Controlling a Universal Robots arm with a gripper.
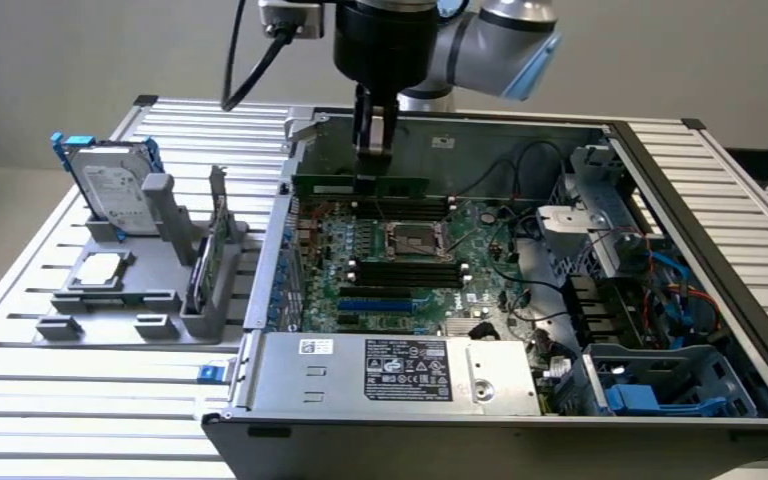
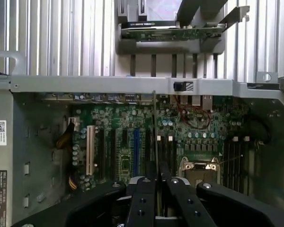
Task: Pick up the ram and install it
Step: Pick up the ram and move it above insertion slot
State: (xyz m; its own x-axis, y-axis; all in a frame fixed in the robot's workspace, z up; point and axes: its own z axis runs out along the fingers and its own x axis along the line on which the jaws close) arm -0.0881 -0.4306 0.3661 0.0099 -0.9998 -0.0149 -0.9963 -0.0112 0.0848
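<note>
**Ram Being Held Over the Motherboard Slots**

The tool (image 1: 375, 148) is being kept narrow, with its fingers pressed on the top edge of the ram (image 1: 360, 187). The ram is being held level and on edge inside the open computer case (image 1: 684, 190). In the wrist view the tool (image 2: 157, 191) is being seen from behind, and the ram (image 2: 155, 127) is being shown edge-on as a thin line between the two black fingers (image 2: 143, 201).

The green stick is being carried high over the motherboard (image 1: 491, 275). It is being held well above the level of the black slots (image 1: 404, 209) on the far side of the processor socket (image 1: 411, 238), toward the case's rear wall. It is not touching a slot. A second bank of slots (image 1: 411, 274) is being left bare on the near side of the socket, and a power supply (image 1: 398, 368) is being housed along the case's near edge.

At the exterior view's left, well apart from the tool, a grey holder (image 1: 104, 325) is being carried on the slatted counter (image 1: 37, 400). A hard drive (image 1: 107, 185), a square silver processor chip (image 1: 101, 270) and an upright card (image 1: 213, 240) are being kept in it.
</note>
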